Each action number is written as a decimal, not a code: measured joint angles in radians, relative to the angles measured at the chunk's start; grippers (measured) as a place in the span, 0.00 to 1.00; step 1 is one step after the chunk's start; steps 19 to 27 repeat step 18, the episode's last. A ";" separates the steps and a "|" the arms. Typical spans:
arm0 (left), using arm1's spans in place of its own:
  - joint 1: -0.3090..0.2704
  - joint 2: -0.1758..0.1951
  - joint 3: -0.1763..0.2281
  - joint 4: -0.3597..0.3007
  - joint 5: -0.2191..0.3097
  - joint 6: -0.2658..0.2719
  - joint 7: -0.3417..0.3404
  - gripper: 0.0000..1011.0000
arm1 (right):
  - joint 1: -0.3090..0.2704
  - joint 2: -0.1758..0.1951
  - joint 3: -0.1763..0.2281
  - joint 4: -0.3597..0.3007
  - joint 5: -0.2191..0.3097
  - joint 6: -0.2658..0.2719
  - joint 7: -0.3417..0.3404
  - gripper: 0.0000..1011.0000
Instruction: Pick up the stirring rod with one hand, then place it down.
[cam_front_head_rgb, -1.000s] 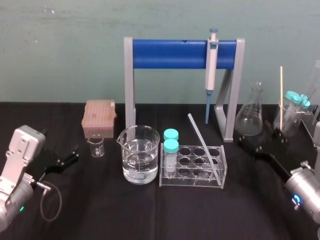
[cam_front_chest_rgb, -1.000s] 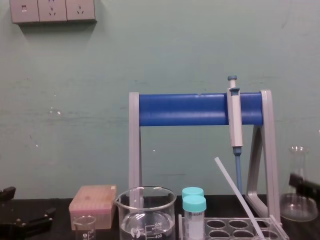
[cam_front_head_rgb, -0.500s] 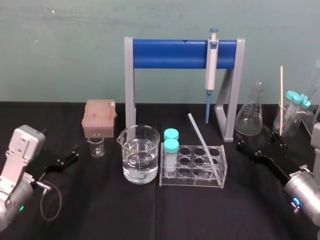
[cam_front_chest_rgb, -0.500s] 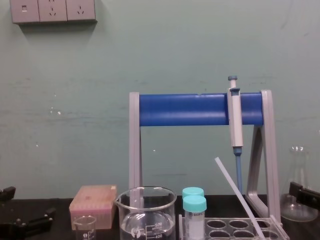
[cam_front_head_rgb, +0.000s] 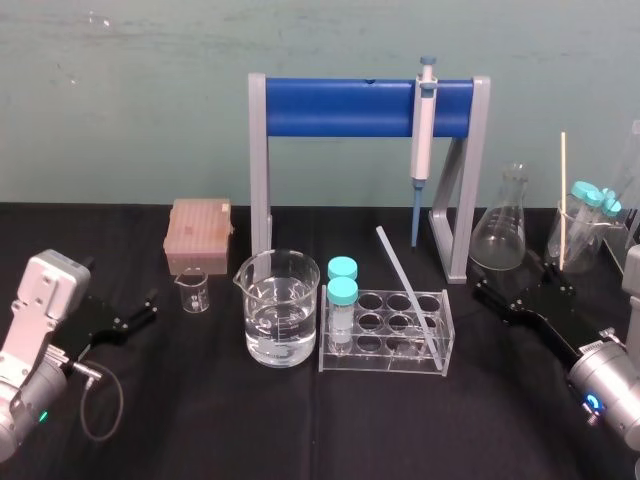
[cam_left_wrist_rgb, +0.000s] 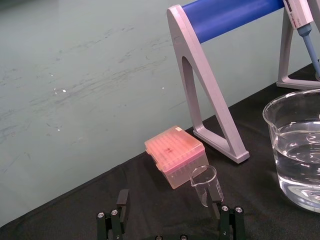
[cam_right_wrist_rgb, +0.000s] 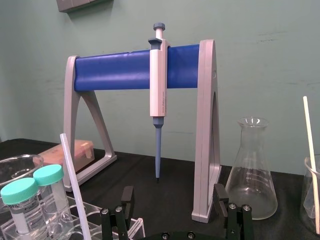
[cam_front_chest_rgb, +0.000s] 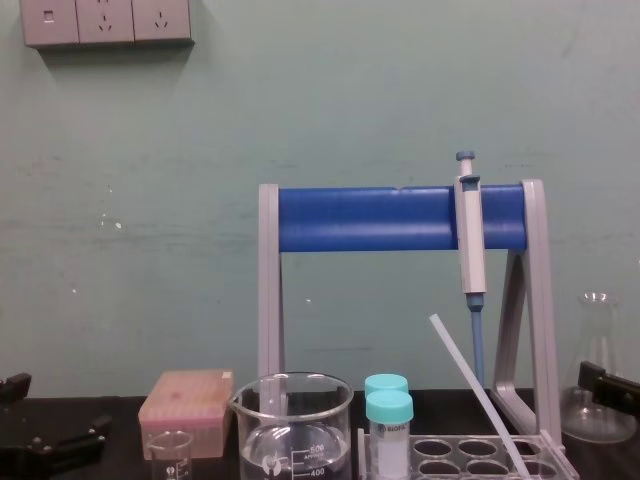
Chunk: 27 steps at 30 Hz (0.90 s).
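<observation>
Noting stirring rod (cam_front_head_rgb: 405, 288) leaning in the clear tube rack (cam_front_head_rgb: 380, 364) at mid-table, lower end sitting in a well at the rack's right end. Recording long axis as steeply slanted, upper end pointing up and toward the table's left edge. Observing right gripper (cam_right_wrist_rgb: 173, 196) sitting toward the right edge beside the conical flask (cam_front_head_rgb: 500, 235), jaws standing apart, holding nothing, apart from the rod. Logging left gripper (cam_left_wrist_rgb: 169, 202) parked near the left edge, jaws likewise apart.
</observation>
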 joint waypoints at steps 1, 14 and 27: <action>0.000 0.000 0.000 0.000 0.000 0.000 0.000 0.99 | 0.000 0.000 0.000 0.000 0.000 0.000 0.000 0.99; 0.000 0.000 0.000 0.000 0.000 0.000 0.000 0.99 | 0.000 0.000 0.000 0.000 0.000 -0.001 0.001 0.99; 0.000 0.000 0.000 0.000 0.000 0.000 0.000 0.99 | 0.000 0.000 0.000 0.000 0.000 -0.001 0.001 0.99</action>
